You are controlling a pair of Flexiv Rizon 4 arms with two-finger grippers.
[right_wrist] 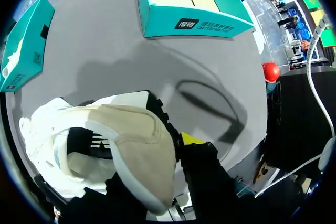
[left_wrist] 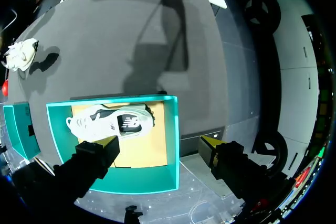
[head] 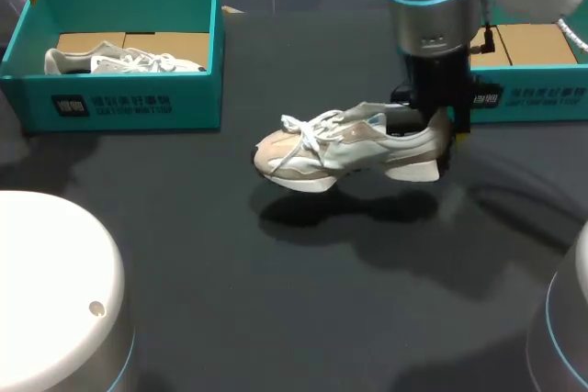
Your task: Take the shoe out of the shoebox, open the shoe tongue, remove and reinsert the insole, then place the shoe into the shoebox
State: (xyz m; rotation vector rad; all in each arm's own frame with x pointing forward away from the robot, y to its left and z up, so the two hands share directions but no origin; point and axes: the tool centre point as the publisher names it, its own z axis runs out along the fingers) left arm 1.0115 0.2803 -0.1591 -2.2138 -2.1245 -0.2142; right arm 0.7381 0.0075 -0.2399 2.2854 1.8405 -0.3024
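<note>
The dark grey worktop (head: 276, 300) carries two teal shoeboxes, and there are two shoes in all. The left shoebox (left_wrist: 139, 179) lies under the left fingers (left_wrist: 107, 144), which stand wide apart and hold nothing, and one white shoe (left_wrist: 113, 121) lies inside it. The right fingers (right_wrist: 190, 139) are closed on the heel of the beige shoe (right_wrist: 131, 129) and hold it above the worktop, and the right shoebox (right_wrist: 194, 24) ahead of them shows only its cardboard floor.

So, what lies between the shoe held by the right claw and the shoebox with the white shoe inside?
Nothing; the head view shows only bare table between the shoe and that shoebox.
</note>
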